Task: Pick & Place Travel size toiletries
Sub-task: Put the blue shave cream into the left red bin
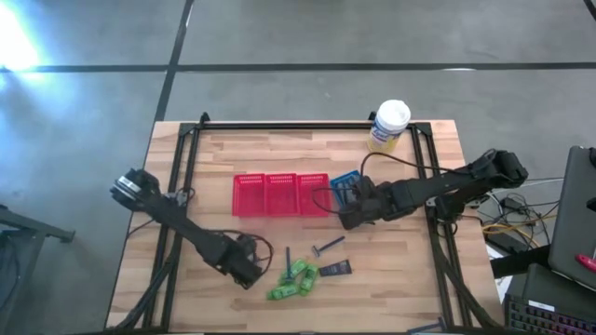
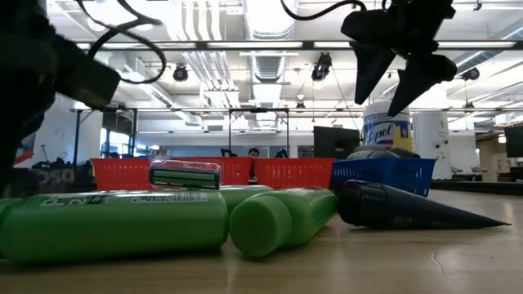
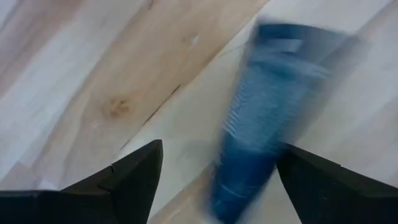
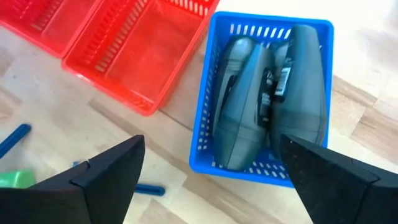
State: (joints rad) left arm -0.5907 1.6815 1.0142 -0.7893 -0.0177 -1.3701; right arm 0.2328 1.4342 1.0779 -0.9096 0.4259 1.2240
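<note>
Several green tubes (image 1: 293,279) lie near the table's front edge, with a dark grey tube (image 1: 335,270) and a razor (image 1: 328,247) beside them and another razor on top of them. My left gripper (image 1: 248,274) hangs just left of this pile, pointing down, open. In its wrist view a blurred blue tube lies on the wood between its fingers, untouched. My right gripper (image 4: 211,142) stands open above the blue basket (image 4: 202,118). In the basket lie at least three grey bottles (image 4: 249,118), and nothing is between the right fingers.
A row of red baskets (image 1: 279,194) stands mid-table, left of the blue basket (image 1: 345,183). A yellow canister with a white lid (image 1: 389,126) stands at the far edge. Black frame rails (image 1: 177,186) run along the table's left and right sides. Bare wood lies at the far left.
</note>
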